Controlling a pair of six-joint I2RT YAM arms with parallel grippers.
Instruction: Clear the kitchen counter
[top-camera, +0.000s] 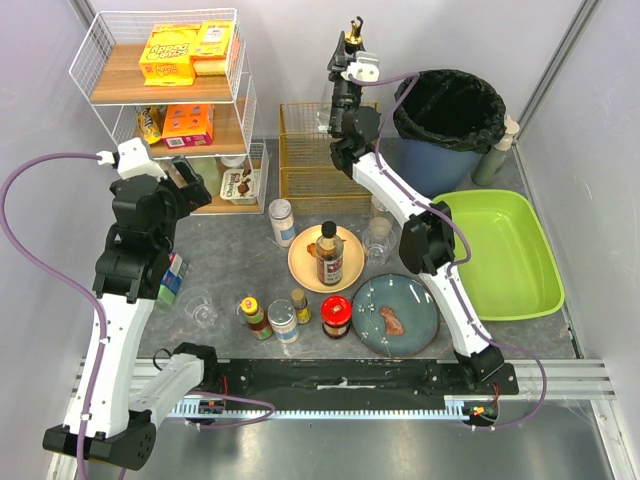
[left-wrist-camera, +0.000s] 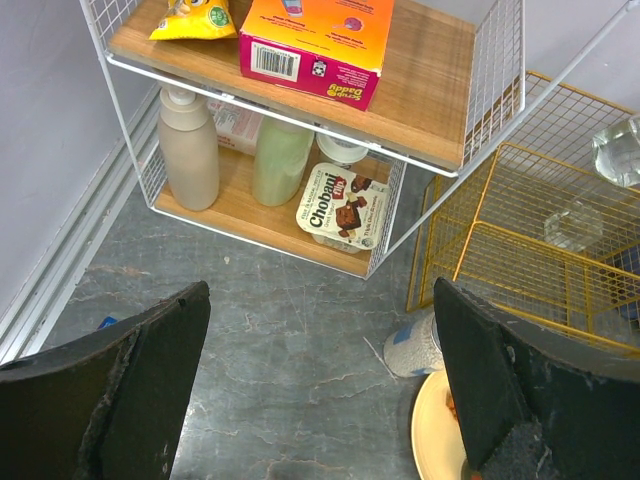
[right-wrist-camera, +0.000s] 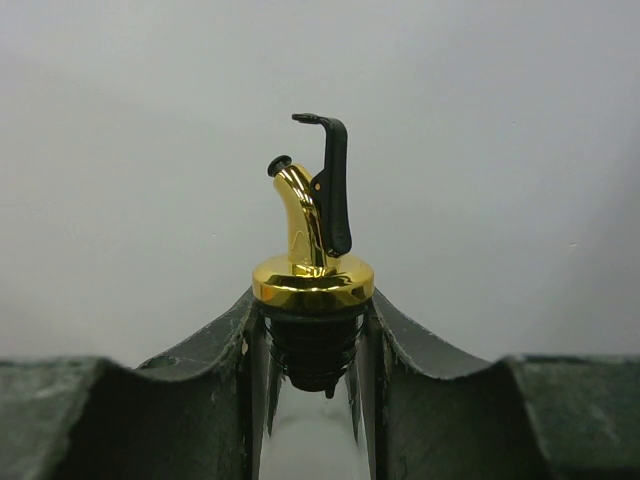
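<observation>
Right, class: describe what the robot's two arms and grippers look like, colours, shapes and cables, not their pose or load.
The left arm and right arm have white tapered links and chunky black joints on black bases. A lilac cable loops along each. The fingers are broad matte black wedges with rough edges. No markings are legible.

Top overhead on counter (top-camera: 225, 258); left wrist high, facing rack (left-wrist-camera: 432, 95) — both shared.

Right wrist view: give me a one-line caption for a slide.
Right gripper clamped on the neck of a clear bottle topped with a gold pour spout, against a plain pale wall.
</observation>
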